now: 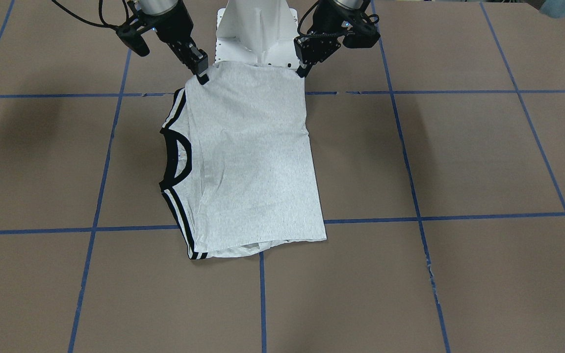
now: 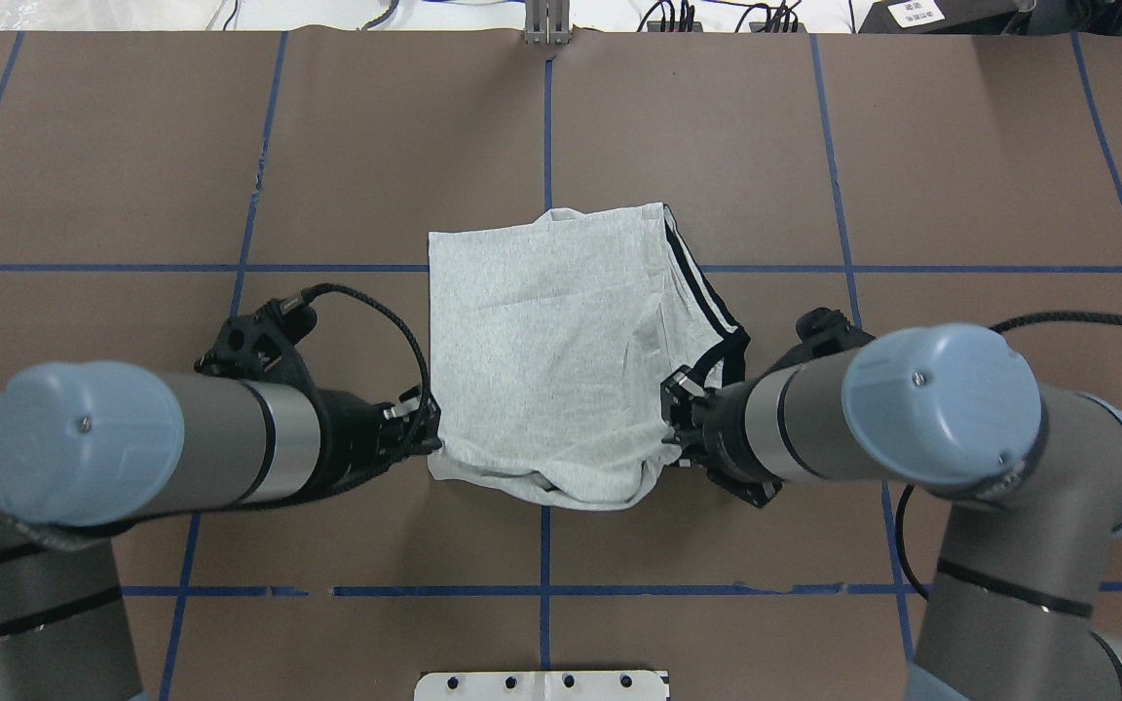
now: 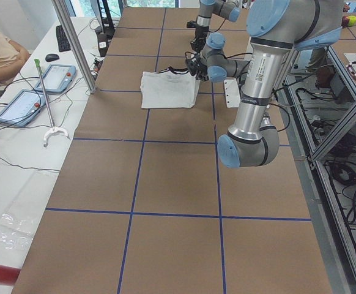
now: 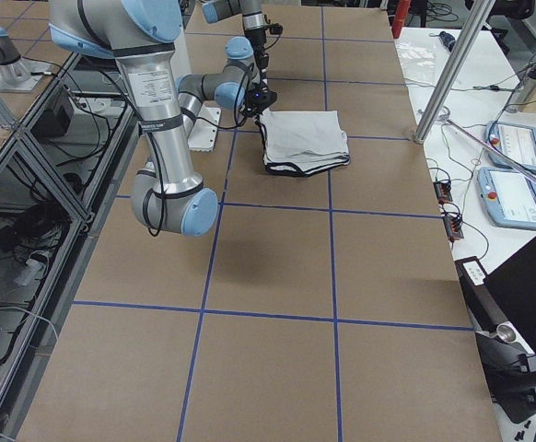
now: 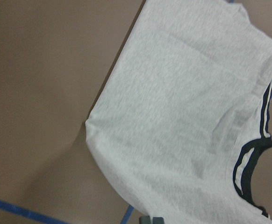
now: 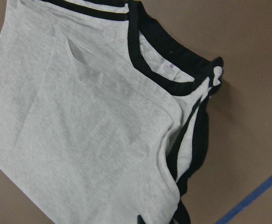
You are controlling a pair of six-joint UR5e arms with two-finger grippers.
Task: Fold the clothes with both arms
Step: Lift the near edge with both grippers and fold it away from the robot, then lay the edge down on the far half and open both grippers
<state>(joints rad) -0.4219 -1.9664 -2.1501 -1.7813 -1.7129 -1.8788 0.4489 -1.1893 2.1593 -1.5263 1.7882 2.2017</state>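
Ok, light heather-grey short-sleeved T-shirt (image 1: pixel 253 157) lies folded to a rough rectangle on flat brown table (image 1: pixel 483 157) w/ blue tape grid (image 1: pixel 459 91), mid-table, about midway between robot-side and far edges. Black neck trim (image 1: pixel 169 169) + b/w shoulder stripes (image 1: pixel 180 215) point to robot's right. Black two-finger L gripper (image 1: pixel 304 72) pinches shirt's robot-side corner; black R gripper (image 1: pixel 202 76) clamped on the other robot-side corner. That edge is raised, sagging betw. them; far edge lies flat on surface.

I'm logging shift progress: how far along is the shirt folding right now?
Done: the T-shirt already lies as a layered rectangle. In hand: the left gripper and right gripper seem to pinch two neighbouring corners, with that edge raised and sagging between them. Left: probably carrying that edge across for another fold, then letting go.
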